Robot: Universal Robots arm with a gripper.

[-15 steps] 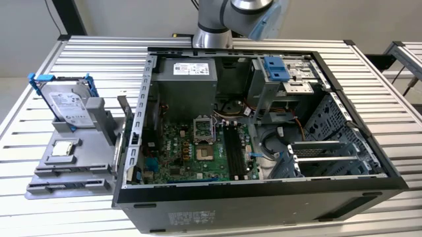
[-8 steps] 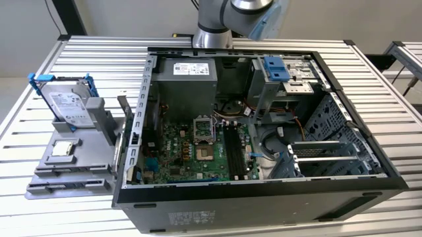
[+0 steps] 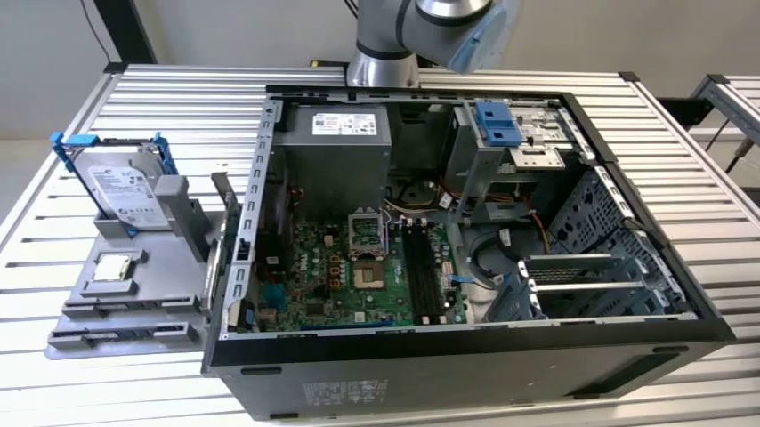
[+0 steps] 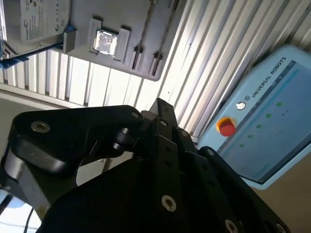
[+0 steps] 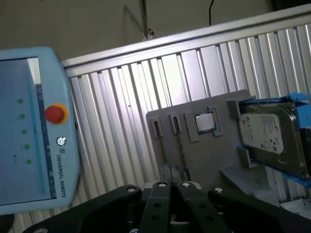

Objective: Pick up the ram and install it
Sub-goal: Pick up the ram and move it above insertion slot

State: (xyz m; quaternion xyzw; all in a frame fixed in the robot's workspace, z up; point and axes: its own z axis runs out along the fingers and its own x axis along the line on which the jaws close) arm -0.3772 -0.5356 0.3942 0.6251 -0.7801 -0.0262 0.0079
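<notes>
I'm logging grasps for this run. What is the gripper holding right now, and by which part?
It cannot be told. In both wrist views the gripper is seen from behind, its dark body blocking its tip; the gray tray and hard drive lie beyond it.

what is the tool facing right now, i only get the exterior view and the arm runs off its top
observer: in the first wrist view the black tool faces the flat grey plastic tray
operator: anything nearby that i can't see
observer: a light blue control tablet with a round red button, in both wrist views
</notes>
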